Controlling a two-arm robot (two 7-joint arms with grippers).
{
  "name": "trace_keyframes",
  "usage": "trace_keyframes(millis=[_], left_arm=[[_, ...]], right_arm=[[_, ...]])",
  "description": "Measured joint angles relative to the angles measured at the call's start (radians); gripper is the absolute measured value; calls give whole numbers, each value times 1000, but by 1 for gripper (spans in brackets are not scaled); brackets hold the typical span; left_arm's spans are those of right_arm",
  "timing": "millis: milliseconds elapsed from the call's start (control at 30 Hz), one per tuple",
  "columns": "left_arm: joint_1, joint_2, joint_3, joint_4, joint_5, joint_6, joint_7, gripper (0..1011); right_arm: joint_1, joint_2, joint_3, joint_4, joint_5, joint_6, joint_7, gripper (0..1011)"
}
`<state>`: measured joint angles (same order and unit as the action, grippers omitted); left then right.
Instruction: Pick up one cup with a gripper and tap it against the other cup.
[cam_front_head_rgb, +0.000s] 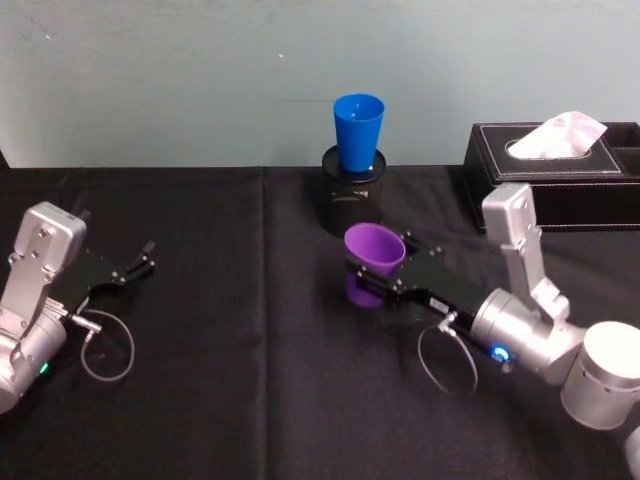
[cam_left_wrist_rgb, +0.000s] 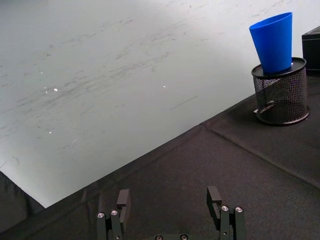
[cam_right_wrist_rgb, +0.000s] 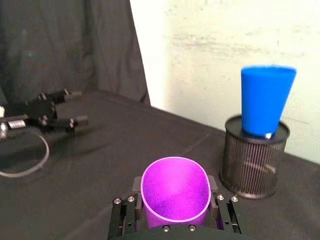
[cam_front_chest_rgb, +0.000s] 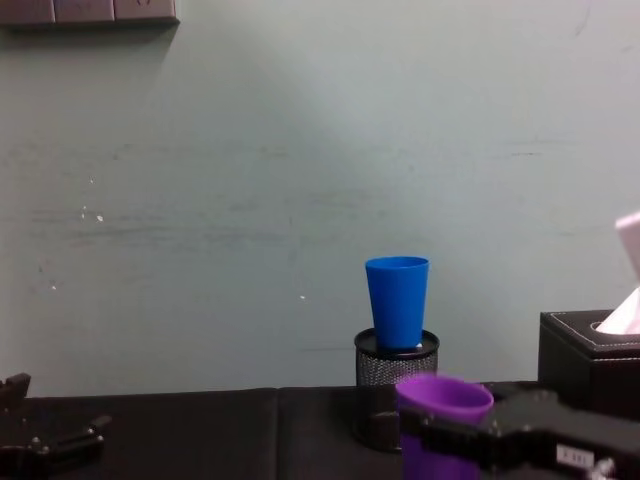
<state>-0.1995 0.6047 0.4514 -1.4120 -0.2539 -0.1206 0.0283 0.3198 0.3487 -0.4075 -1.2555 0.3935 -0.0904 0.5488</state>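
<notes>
The purple cup (cam_front_head_rgb: 372, 255) (cam_right_wrist_rgb: 175, 192) (cam_front_chest_rgb: 443, 410) is held upright above the table near its middle, and my right gripper (cam_front_head_rgb: 375, 281) (cam_right_wrist_rgb: 175, 216) is shut on its body from the right. The blue cup (cam_front_head_rgb: 358, 131) (cam_left_wrist_rgb: 274, 41) (cam_right_wrist_rgb: 265, 100) (cam_front_chest_rgb: 397, 300) sits on top of a black wire-mesh pen holder (cam_front_head_rgb: 352, 205) (cam_right_wrist_rgb: 252, 160) behind the purple cup, apart from it. My left gripper (cam_front_head_rgb: 140, 262) (cam_left_wrist_rgb: 170, 205) rests open at the left of the table with nothing between its fingers.
A black tissue box (cam_front_head_rgb: 560, 170) (cam_front_chest_rgb: 590, 355) with a white tissue stands at the back right. A black cloth (cam_front_head_rgb: 250, 350) covers the table, with a pale wall behind. Thin cable loops (cam_front_head_rgb: 105, 350) lie by each wrist.
</notes>
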Motion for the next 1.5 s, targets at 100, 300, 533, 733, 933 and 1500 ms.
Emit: trace_keyframes(millis=[100,300,533,733,933,1500], left_arm=[[0,0,0,0,0,0,0,1000],[0,0,0,0,0,0,0,1000],[0,0,0,0,0,0,0,1000],[0,0,0,0,0,0,0,1000],[0,0,0,0,0,0,0,1000],[0,0,0,0,0,0,0,1000]], right_arm=[[5,13,7,-40,21,33,7,724],[21,42,20,-117,75,101,23,726],[37,78,15,-179,100,160,24,724],[52,103,6,-207,114,178,17,724],[64,123,-9,-219,117,187,7,724],[79,146,-31,-226,124,196,-4,724]])
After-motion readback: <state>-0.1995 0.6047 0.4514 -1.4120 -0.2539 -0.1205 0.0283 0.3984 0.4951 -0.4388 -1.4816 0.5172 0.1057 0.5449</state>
